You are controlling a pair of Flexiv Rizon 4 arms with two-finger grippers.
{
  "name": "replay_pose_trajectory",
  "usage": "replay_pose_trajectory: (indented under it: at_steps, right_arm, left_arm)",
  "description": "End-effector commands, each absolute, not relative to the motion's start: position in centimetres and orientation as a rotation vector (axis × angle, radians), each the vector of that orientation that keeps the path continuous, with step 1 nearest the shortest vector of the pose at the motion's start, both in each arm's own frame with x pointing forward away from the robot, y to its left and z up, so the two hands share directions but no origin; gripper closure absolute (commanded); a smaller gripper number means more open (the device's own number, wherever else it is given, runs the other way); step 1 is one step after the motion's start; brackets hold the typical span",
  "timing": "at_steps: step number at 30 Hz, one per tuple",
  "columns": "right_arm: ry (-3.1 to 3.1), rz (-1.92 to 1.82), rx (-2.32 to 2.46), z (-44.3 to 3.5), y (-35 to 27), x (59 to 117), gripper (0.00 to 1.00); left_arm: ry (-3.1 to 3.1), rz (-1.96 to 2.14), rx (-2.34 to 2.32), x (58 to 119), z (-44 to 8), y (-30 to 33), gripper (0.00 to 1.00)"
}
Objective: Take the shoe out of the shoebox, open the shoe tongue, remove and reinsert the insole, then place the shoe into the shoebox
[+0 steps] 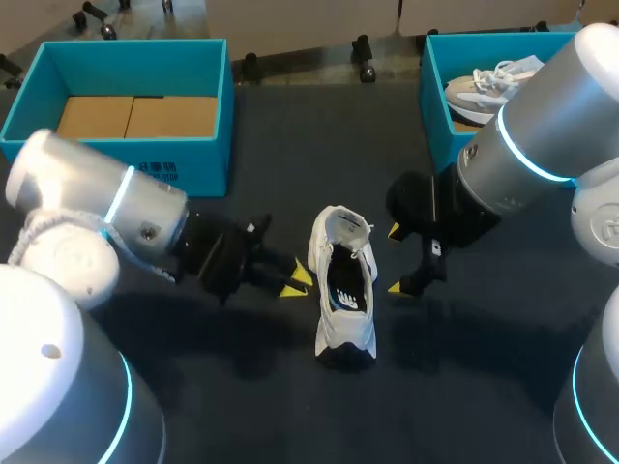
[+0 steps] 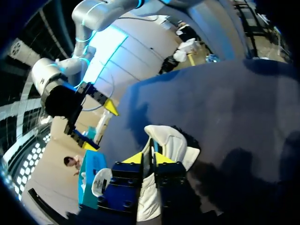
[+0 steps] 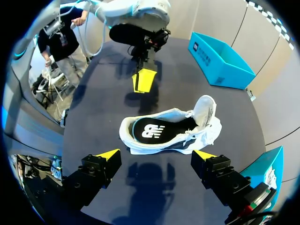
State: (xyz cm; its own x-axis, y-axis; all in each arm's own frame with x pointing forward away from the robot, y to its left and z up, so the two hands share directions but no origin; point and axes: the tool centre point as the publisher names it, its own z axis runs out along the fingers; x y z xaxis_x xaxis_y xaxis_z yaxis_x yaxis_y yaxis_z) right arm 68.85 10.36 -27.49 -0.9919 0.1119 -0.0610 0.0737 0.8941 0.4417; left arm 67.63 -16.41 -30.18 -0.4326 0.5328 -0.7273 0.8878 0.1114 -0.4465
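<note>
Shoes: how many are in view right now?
2. One white shoe lies on the table; a second shoe sits in the blue box at back right, which may hide more.

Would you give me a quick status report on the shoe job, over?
Left gripper shut, beside shoe. Right gripper open, other side. Shoe upright on table, insole in. Shoebox open, back left.

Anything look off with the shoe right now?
Nothing stands out: the shoe sits upright on the table, its tongue folded open and the insole lying flat inside.
</note>
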Motion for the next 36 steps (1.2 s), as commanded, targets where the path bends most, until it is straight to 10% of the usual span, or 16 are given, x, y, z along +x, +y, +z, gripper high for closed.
replay_pose_trajectory:
  at_steps: [1, 36]
  right_arm:
    - [2.973, 0.690, 0.145, -27.6, 10.4, 68.8, 0.00]
    - [3.018, 0.687, 0.202, -27.2, 9.0, 67.6, 0.00]
  left_arm:
    - [2.065, -1.177, 1.635, 67.9, -29.0, -15.4, 1.00]
    - [2.136, -0.957, 1.806, 68.1, -28.7, -16.0, 1.00]
